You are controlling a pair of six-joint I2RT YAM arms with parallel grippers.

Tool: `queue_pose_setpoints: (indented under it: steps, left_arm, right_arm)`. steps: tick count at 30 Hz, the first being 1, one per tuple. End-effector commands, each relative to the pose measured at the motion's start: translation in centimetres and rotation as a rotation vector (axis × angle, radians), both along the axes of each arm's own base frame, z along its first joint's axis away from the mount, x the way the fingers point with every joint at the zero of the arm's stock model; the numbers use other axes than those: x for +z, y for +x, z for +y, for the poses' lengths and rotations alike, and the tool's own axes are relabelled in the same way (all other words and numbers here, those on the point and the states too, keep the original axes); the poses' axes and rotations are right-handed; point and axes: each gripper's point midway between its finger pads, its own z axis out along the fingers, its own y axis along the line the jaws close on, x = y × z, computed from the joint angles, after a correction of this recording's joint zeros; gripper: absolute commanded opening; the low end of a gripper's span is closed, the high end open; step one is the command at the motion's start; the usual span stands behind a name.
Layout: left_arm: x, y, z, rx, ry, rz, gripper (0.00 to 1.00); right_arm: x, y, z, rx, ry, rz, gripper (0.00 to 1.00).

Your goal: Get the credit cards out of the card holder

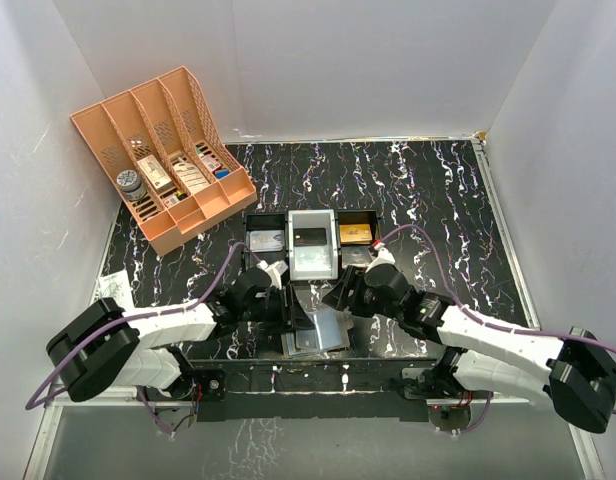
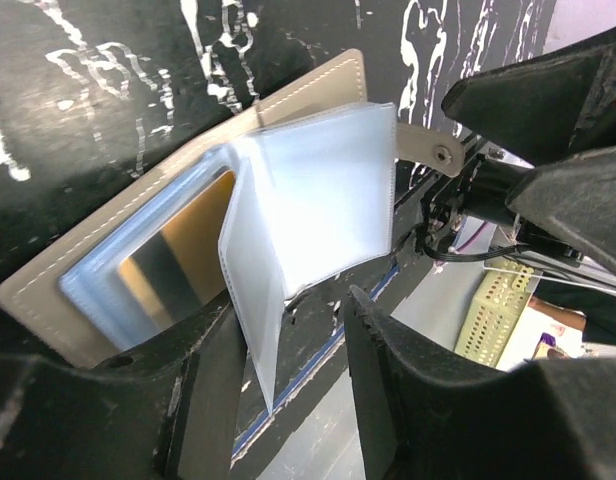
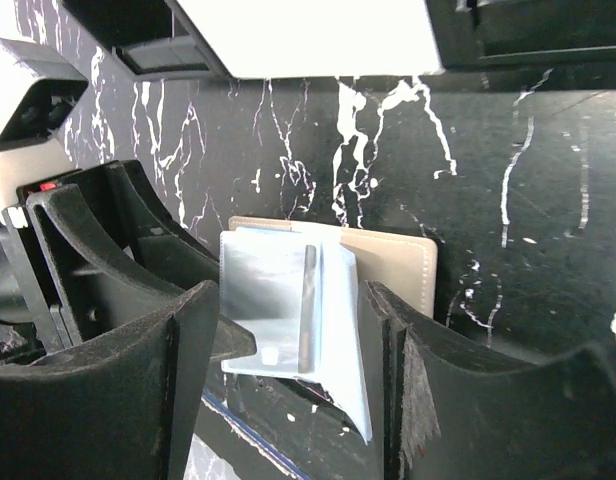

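Note:
The card holder (image 1: 321, 334) lies open near the front edge, between both grippers. Its beige-grey cover (image 2: 48, 290) holds pale-blue clear sleeves (image 2: 328, 190). A gold-orange credit card (image 2: 183, 255) sits in a sleeve on the left panel. One sleeve leaf (image 2: 253, 330) stands up between the fingers of my left gripper (image 2: 293, 340), close to the left finger, with a gap to the right one. My right gripper (image 3: 288, 330) is open above the holder, not pinching it. Cards lie in the trays: a gold one (image 1: 356, 234) and dark ones (image 1: 266, 240).
Three trays stand in a row behind the holder: black (image 1: 250, 228), white (image 1: 293, 250), black (image 1: 340, 222). A peach rack (image 1: 178, 215) with small boxes sits at the back left. White walls close in the sides.

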Motion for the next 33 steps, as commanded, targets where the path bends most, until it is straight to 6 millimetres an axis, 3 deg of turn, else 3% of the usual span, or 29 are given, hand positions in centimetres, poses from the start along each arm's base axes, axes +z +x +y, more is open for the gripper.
queue_pose_setpoints:
  steps: [1,5,11,16,28,33]
  left_arm:
    - [2.3,0.4,-2.5,-0.049,-0.062,-0.045,0.41]
    - [2.3,0.4,-3.5,-0.064,-0.059,-0.044,0.43]
    - [1.6,0.0,-4.9,-0.096,-0.019,-0.031,0.55]
    - [1.6,-0.2,-5.2,-0.099,-0.005,-0.047,0.59]
    - [2.0,0.8,-1.6,0.018,0.099,-0.119,0.64]
    - [2.0,0.9,-1.0,0.052,0.096,-0.123,0.64]
  right_arm:
    - [0.4,1.0,-1.9,-0.080,-0.027,-0.033,0.56]
    - [0.4,1.0,-2.5,-0.088,-0.029,-0.026,0.56]
    - [0.1,0.7,-2.3,-0.066,-0.008,-0.009,0.56]
    - [0.0,0.5,-2.1,-0.052,0.022,0.002,0.55]
    - [1.4,-1.0,0.1,0.093,0.129,-0.009,0.38]
    - [1.6,-1.8,1.3,0.201,0.140,-0.011,0.29]
